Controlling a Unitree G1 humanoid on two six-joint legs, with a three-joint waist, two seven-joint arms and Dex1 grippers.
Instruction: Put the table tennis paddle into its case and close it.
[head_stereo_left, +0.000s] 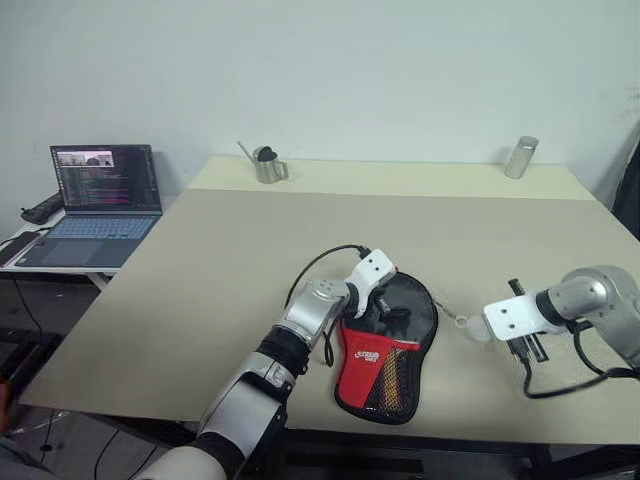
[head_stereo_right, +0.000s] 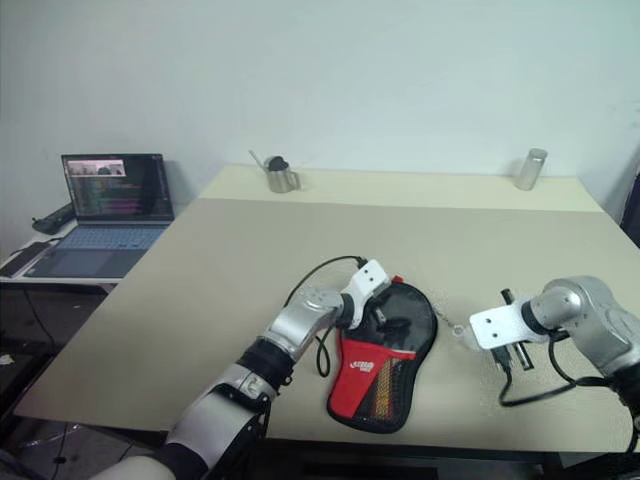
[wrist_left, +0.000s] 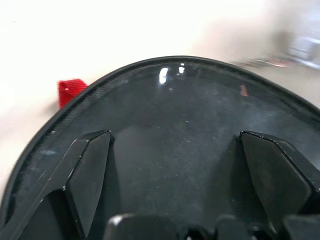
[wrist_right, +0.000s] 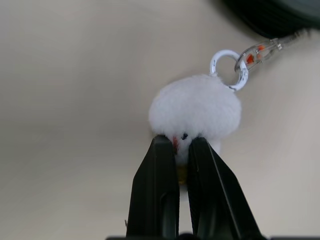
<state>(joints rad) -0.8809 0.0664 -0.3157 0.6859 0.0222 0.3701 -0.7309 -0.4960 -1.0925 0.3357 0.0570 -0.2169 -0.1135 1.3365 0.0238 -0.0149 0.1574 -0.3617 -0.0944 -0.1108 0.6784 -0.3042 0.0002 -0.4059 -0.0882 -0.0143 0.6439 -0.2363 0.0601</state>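
Beige table (head_stereo_left: 200, 260): case (head_stereo_left: 385, 350) under spread left hand (head_stereo_left: 385, 312); right hand (wrist_right: 182, 150) pinching pompom (wrist_right: 195, 107).

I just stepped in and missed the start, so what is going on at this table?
A two-armed robot is working on a table tennis paddle case lying near the front edge of the table. Its left gripper rests open on the case's round black end, pinning it down. Its right gripper is shut on a white fluffy pom-pom charm, linked by a ring and clear strap to the case's edge, apparently the zip pull.
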